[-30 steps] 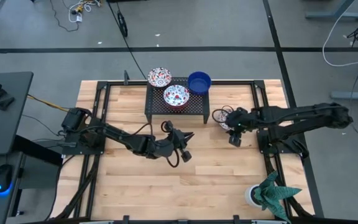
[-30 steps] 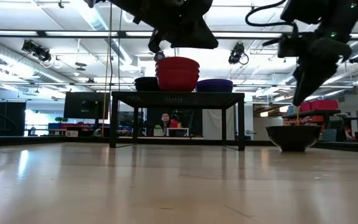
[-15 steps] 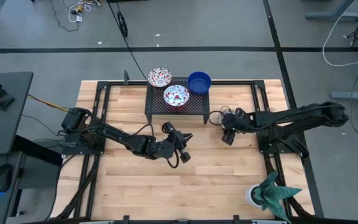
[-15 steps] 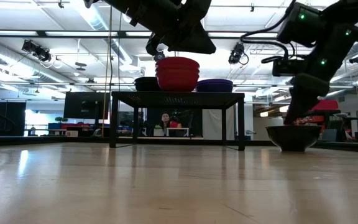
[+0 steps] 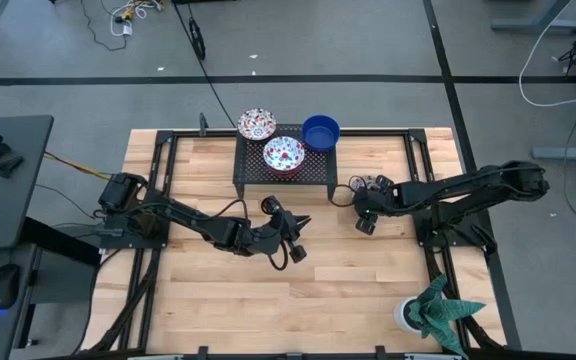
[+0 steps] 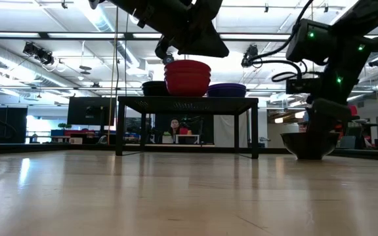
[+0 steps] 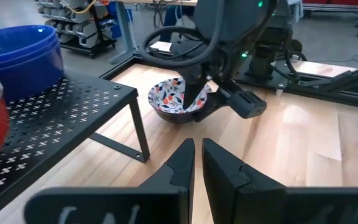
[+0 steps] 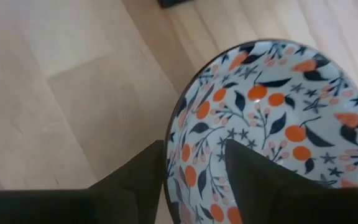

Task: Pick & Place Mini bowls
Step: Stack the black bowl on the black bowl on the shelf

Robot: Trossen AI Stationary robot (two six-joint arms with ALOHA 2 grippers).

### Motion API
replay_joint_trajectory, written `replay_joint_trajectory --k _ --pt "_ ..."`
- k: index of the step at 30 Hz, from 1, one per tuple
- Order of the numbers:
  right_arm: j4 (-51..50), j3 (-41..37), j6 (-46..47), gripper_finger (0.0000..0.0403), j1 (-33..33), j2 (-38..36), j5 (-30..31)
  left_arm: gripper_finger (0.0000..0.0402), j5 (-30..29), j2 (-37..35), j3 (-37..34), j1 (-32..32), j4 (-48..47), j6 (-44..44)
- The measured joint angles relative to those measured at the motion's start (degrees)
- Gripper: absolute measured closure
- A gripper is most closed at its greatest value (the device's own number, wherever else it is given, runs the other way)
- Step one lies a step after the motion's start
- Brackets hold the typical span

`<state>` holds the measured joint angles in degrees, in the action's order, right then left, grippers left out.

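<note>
Rim of the floral mini bowl (image 8: pixel 272 124) sits between my right gripper's (image 8: pixel 194 163) spread fingers, one inside and one outside, ready to pinch; the bowl rests on the table (image 5: pixel 368 290) beside the rack (image 5: pixel 283 170). My left gripper (image 7: pixel 194 163) waits nearly shut, holding nothing.

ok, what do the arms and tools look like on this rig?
Both arms are dark, slim and jointed, with black cables looping along them. The right arm's wrist shows small green lights. The left tool has two matte black, wedge-shaped fingers; the right tool has the same dark fingers.
</note>
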<state>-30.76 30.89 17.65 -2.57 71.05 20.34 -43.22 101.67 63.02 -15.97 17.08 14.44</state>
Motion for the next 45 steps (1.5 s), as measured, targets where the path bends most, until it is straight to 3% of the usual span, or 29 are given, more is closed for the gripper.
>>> replay_joint_trajectory --k 7,11,18,22,27,33,40,45 --pt "-0.05 0.0 -0.13 0.0323 0.12 0.35 -4.85 0.0365 4.63 0.0 0.0 0.0 -0.34 -0.55" --pt "0.19 0.32 0.56 0.0384 2.5 0.17 -7.91 0.0342 8.57 0.0 0.0 -0.21 -0.75 -1.99" --pt "1.42 3.8 7.12 0.0368 14.57 0.35 -15.12 0.0264 17.92 0.0 0.0 -1.98 -4.77 -2.24" --pt "7.27 6.01 7.76 0.0383 21.78 0.44 -19.11 0.0223 22.77 0.0 -0.02 -3.43 -7.86 -1.02" --pt "13.05 9.18 5.12 0.0393 28.97 3.67 -17.21 0.0197 24.25 -0.01 -0.02 -4.85 -10.0 9.55" --pt "13.12 18.6 -0.55 0.0394 32.91 14.99 -11.98 0.0195 24.92 -2.46 -0.02 -4.92 -15.19 19.99" --pt "10.08 33.51 -12.34 0.0394 33.43 30.21 -7.75 0.0211 15.02 -8.04 -0.02 -6.6 -31.75 30.13" --pt "6.17 43.18 -20.15 0.0394 32.99 37.57 -1.12 0.0217 13.94 -9.46 -0.02 -8.33 -41.25 40.55"
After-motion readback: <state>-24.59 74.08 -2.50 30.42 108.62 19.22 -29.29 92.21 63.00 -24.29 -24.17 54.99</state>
